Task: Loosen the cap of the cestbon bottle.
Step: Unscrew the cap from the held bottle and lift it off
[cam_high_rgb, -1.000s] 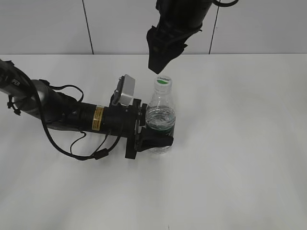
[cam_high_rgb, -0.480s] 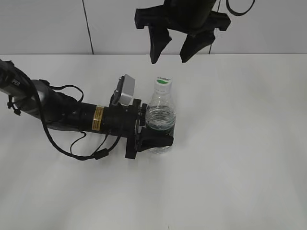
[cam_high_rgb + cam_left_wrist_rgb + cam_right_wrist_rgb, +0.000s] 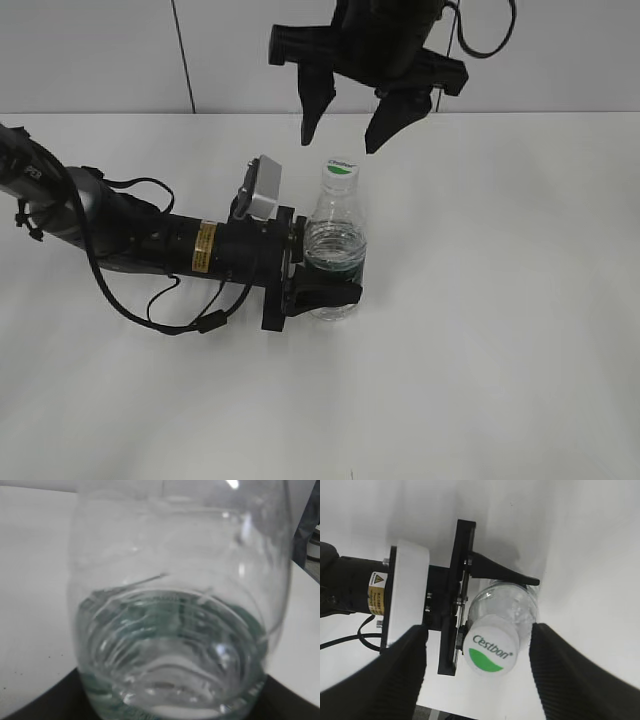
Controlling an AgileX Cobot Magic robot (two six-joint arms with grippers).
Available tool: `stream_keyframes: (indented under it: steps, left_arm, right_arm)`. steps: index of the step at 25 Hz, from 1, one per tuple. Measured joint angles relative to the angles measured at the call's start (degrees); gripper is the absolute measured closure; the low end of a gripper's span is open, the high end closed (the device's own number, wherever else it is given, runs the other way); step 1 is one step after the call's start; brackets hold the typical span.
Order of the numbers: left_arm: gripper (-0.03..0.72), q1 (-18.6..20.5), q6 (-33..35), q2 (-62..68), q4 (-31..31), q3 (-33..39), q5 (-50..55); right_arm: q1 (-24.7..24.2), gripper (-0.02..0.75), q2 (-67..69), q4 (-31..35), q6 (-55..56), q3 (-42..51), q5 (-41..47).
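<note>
The cestbon bottle [image 3: 334, 250], clear with a green label band, stands upright on the white table [image 3: 500, 330]. Its white cap [image 3: 341, 169] with a green half-moon mark is on top. My left gripper [image 3: 325, 292] lies low from the left and is shut on the bottle's lower body; the bottle [image 3: 175, 630] fills the left wrist view. My right gripper [image 3: 342, 132] hangs open just above the cap, fingers spread on both sides. In the right wrist view the cap [image 3: 491, 650] sits between the two dark fingers [image 3: 400, 675], touching neither.
The left arm with its cable [image 3: 150, 245] lies across the table's left half. A grey wall with dark seams [image 3: 180, 50] runs behind the table.
The right gripper has turned about its axis with its fingers still wide open over the cap, then come slightly lower. The left gripper and bottle have not moved.
</note>
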Motion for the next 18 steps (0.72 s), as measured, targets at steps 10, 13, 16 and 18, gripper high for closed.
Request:
stream_keyframes:
  steps: [10,13,16,18]
  left_arm:
    - [0.274,0.00,0.00,0.00,-0.12,0.00,0.00]
    - [0.274,0.00,0.00,0.00,-0.18,0.00,0.00]
    - [0.274,-0.04,0.00,0.00,-0.33,0.00,0.00]
    - [0.274,-0.04,0.00,0.00,-0.40,0.00,0.00]
  right_arm:
    - [0.00,0.245,1.10,0.85,0.30,4.08,-0.07]
    - [0.00,0.245,1.14,0.85,0.30,4.18,-0.07]
    - [0.00,0.245,1.14,0.85,0.30,4.18,-0.07]
    - [0.00,0.245,1.14,0.85,0.30,4.18,-0.07]
